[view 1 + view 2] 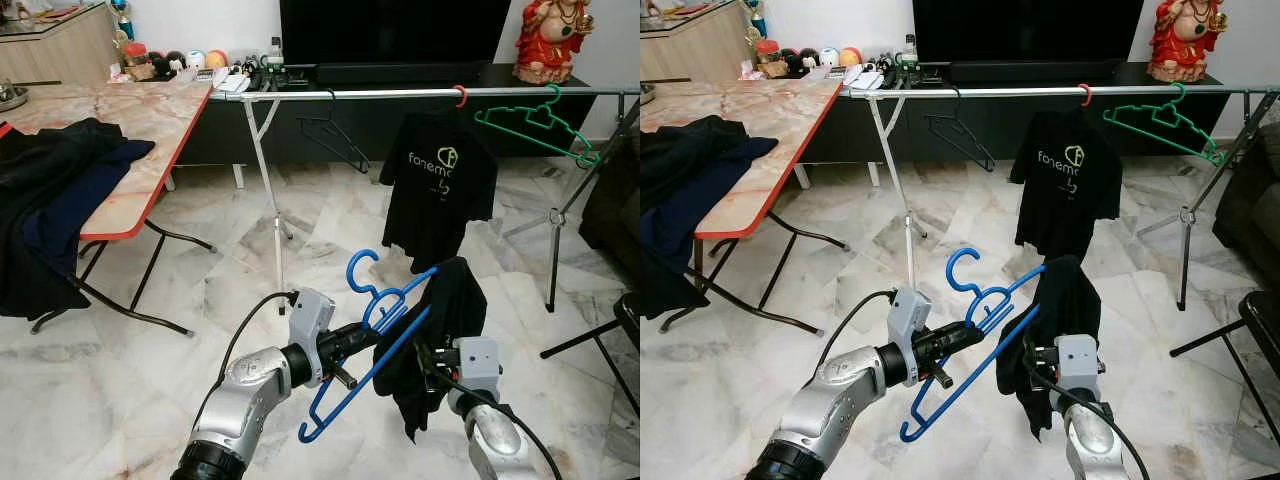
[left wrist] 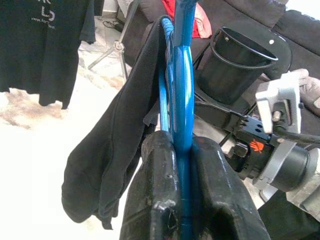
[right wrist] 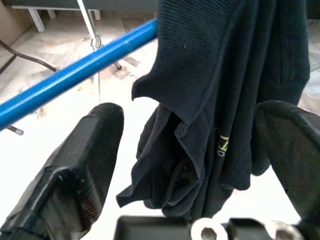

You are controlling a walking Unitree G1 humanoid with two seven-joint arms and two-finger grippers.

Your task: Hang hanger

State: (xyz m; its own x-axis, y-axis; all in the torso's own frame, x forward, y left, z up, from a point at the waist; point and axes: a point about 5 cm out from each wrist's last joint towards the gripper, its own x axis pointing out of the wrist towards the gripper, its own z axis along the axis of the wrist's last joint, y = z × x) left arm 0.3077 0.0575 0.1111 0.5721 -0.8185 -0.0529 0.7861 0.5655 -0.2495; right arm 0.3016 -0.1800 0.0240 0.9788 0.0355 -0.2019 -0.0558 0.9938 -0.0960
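Observation:
My left gripper (image 1: pixel 368 336) is shut on a blue plastic hanger (image 1: pixel 352 392), clamping its neck just below the hook, in front of my chest. A black shirt (image 1: pixel 446 330) hangs crumpled from the hanger's right arm. Just below and right of it is my right gripper (image 3: pixel 187 160), which stands open; the shirt's cloth dangles between its fingers (image 3: pixel 82 165) without being pinched. The hanger's blue bar (image 3: pixel 75 75) crosses above that gripper. Farther ahead, a silver clothes rail (image 1: pixel 400 93) on folding legs spans the room.
On the rail hang a black printed shirt (image 1: pixel 440 185), an empty black hanger (image 1: pixel 335 135) and a green hanger (image 1: pixel 535 125). A marble-top folding table (image 1: pixel 140 120) with dark clothes (image 1: pixel 50 200) stands at the left. A dark sofa (image 1: pixel 612 200) and a black stand (image 1: pixel 610 335) are at the right.

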